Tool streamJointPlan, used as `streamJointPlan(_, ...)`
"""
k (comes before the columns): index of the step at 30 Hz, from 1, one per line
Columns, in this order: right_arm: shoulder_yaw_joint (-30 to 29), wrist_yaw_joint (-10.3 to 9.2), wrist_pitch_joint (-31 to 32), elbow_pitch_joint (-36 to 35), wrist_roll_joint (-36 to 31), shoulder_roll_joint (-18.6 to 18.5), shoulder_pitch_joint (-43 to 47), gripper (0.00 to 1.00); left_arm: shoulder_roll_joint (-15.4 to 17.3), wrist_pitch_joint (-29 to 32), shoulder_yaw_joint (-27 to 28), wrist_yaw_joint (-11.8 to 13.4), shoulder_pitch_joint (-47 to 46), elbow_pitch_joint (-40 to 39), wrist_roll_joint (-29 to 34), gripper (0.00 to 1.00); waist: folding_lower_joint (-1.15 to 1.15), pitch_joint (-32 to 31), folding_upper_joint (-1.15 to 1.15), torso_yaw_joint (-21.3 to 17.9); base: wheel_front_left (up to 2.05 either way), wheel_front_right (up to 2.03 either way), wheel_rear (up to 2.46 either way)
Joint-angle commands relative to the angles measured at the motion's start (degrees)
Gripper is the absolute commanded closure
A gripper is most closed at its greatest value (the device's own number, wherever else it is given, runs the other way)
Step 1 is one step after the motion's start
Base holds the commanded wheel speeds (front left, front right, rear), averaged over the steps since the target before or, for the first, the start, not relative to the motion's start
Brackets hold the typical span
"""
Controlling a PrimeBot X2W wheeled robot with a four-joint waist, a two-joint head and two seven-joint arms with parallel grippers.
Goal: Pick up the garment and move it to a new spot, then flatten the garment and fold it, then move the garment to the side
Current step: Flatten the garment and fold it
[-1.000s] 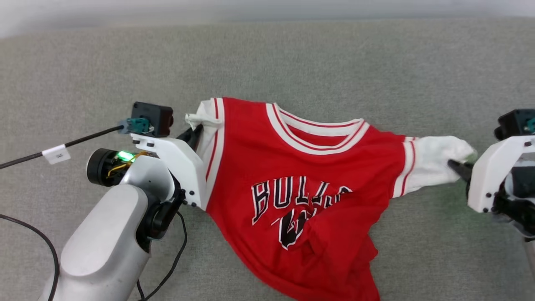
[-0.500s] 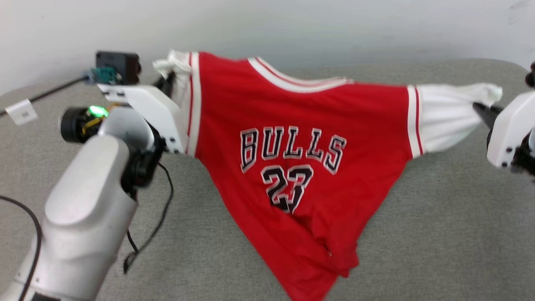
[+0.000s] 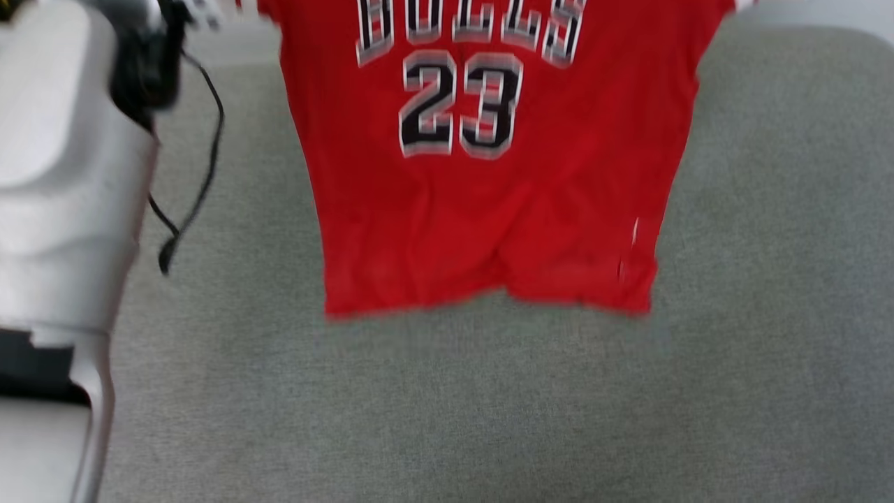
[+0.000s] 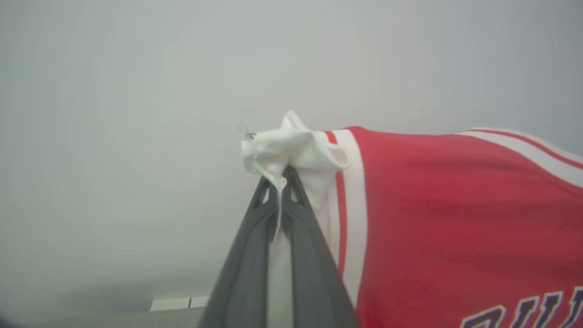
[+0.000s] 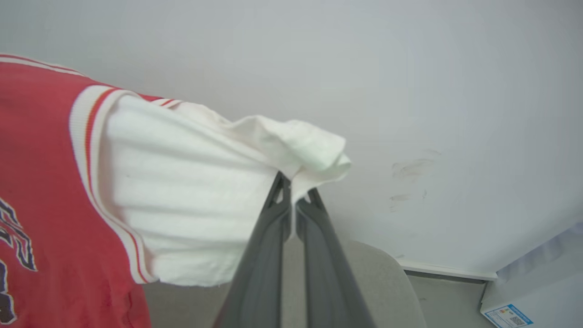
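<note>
Hanging spread over the grey surface, the garment is held by its white sleeves — left gripper and right gripper each clamped tight on one.

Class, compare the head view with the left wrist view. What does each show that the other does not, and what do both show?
Head view, not left wrist view: the number 23 and the hem of the jersey, the grey surface, and a black cable.
Left wrist view, not head view: the left hand shut on the white sleeve, with a pale wall behind.
Both: the jersey's red body and part of its black lettering.
</note>
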Motion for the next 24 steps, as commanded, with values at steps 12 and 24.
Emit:
streamJointPlan(12, 3.21, -0.1, -15.37, 5.11, -5.48, 0.81, -19.26, 1.0, 2.64, -9.06, 2.72, -1.59, -18.2, 4.06, 1.86, 1.0, 0.0, 10.87, 0.0, -2.96, 0.0, 0.0, 0.0)
streamJointPlan(24, 8.92, -0.1, -22.57, 11.51, -2.58, 1.78, -25.04, 1.0, 2.96, -11.59, 1.68, -3.95, -23.8, 6.53, 2.32, 1.0, 0.0, 18.39, 0.0, -3.03, 0.0, 0.0, 0.0)
